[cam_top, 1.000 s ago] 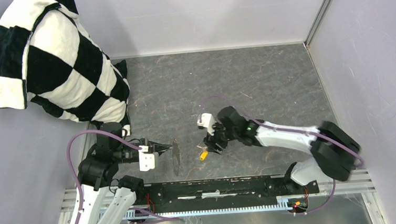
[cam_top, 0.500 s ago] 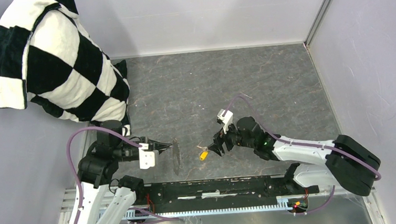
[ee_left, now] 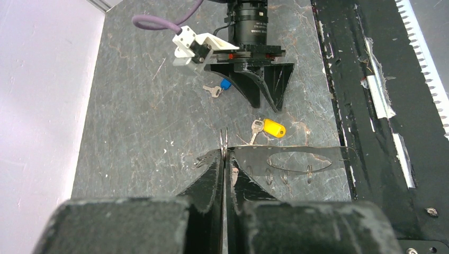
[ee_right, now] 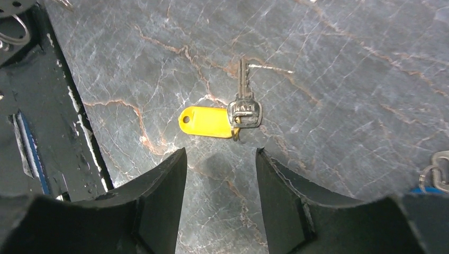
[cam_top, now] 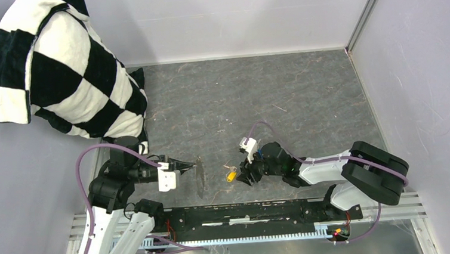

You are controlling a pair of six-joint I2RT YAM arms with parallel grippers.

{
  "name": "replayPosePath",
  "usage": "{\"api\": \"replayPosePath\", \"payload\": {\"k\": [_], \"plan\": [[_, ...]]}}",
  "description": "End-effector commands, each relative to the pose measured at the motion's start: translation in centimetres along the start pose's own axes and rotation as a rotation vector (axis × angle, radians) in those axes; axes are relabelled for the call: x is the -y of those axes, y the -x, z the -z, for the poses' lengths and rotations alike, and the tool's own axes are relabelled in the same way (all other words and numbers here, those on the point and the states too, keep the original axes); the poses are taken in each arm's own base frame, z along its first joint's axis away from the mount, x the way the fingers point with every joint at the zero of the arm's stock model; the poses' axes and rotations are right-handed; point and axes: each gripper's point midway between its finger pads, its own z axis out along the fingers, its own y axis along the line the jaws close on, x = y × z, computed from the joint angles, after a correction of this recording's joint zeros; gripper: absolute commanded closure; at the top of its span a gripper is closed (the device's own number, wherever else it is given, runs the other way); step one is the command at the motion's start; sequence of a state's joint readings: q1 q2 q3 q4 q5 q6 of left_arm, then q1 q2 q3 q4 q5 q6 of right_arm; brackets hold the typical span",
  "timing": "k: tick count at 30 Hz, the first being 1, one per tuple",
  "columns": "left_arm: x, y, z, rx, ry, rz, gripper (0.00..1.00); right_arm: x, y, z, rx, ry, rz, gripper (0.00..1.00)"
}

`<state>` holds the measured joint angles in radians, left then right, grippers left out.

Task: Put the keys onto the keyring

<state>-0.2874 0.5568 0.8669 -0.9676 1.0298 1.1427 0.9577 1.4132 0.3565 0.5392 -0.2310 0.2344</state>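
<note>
Yellow-headed key [ee_right: 217, 120] lies just beyond the spread right gripper [ee_right: 219, 156], seemingly untouched.

A black-and-white checkered cloth [cam_top: 57, 73] hung at the far left and reached down to the table [cam_top: 304, 91], whose top was dark grey with a stone-like pattern. Pale walls [cam_top: 232, 13] stood around it. Along the near edge ran a black strip [cam_top: 276, 210], scratched white in places, and just beside it lay a toothed metal rail [cam_top: 242, 240].
</note>
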Motion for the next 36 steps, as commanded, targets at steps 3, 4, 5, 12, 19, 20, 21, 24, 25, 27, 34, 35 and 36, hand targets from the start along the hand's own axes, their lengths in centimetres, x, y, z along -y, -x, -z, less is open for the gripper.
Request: {"api": "replayPosePath", "payload": {"k": [3,4,5,12,19,20,21,24,25,27,34,35,36], "plan": [[-0.8,1.5,0.4,0.027,0.018,-0.040,0.98,0.2,1.6,-1.6,0.036,-0.027,0.060,0.49],[-0.8,1.6,0.4,0.027,0.019,-0.040,0.98,0.4,1.6,-1.8,0.030,-0.037,0.062,0.50],[-0.8,1.6,0.4,0.027,0.020,-0.041,0.98,0.6,1.7,-2.0,0.025,-0.047,0.067,0.52],[-0.8,1.6,0.6,0.023,0.027,-0.043,0.98,1.0,2.1,-2.7,0.022,-0.062,0.084,0.59],[-0.7,1.7,0.6,0.023,0.029,-0.046,0.98,0.9,1.6,-2.6,0.001,-0.059,0.088,0.77],[-0.7,1.7,0.6,0.023,0.030,-0.048,0.98,0.9,1.6,-2.6,-0.006,-0.057,0.092,0.80],[-0.7,1.7,0.6,0.024,0.030,-0.046,0.98,0.9,1.5,-2.5,-0.010,-0.055,0.096,0.81],[-0.7,1.7,0.6,0.024,0.030,-0.045,0.98,0.8,1.3,-2.3,-0.023,-0.046,0.101,0.80],[-0.7,1.7,0.6,0.025,0.030,-0.043,0.98,0.7,1.3,-2.3,-0.024,-0.042,0.102,0.77],[-0.7,1.7,0.7,0.024,0.031,-0.044,0.98,0.7,1.2,-2.3,-0.026,-0.039,0.102,0.76],[-0.7,1.9,0.7,0.026,0.034,-0.045,0.98,0.3,1.4,-2.1,-0.021,-0.027,0.103,0.78],[-0.7,1.9,0.7,0.026,0.034,-0.044,0.98,0.2,1.4,-2.0,-0.018,-0.023,0.103,0.76],[-0.7,1.9,0.7,0.026,0.035,-0.044,0.98,0.1,1.5,-1.9,-0.015,-0.018,0.104,0.73]]}}
